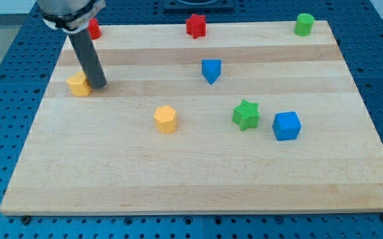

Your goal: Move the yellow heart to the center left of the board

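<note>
Jaws are something I lack: I end in a straight dark rod, so nothing on me opens, closes or grips, and my tip [99,86] does all the work by pushing. Right now it rests on the pale wooden board [198,179] near the view's left edge, touching or very nearly touching the right side of the small yellow plastic heart [79,85]; the rod hides the contact line, so I cannot say which.

That heart sits close to the board's left edge, in the upper half of the view. I judge the push to be in its late stage: the block is not yet far enough left, and it looks a little high for centre left. The next move, as I read it, calls for a short nudge toward the view's left, which means keeping my tip at the heart's right side without knocking it off the nearby edge.

Nothing crowds the path. A yellow hexagonal block [166,119] lies well apart toward the middle, a red block [93,28], partly hidden behind my arm, sits at the top left corner, and a red star-shaped block [196,26], blue triangular block [211,70], green star-shaped block [245,114], blue cube [287,125] and green cylinder [304,24] are all farther right.
</note>
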Controlling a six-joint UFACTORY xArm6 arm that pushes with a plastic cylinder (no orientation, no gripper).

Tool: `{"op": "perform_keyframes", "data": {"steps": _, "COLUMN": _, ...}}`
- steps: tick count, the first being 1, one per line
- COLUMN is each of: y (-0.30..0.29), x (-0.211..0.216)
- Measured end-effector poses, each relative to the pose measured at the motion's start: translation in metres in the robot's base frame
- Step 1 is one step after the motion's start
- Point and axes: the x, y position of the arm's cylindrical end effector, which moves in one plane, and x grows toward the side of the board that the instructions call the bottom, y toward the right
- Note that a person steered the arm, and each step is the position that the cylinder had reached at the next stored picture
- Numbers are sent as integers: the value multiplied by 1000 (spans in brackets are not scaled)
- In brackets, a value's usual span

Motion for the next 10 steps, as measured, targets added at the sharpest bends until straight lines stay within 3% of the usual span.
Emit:
{"op": "perform_keyframes", "data": {"steps": 5, "y": -29, "x": -16}}
{"op": "perform_keyframes", "data": {"steps": 7, "y": -54, "x": -2}}
{"op": "perform_keyframes", "data": {"steps": 10, "y": 10, "x": 0}}
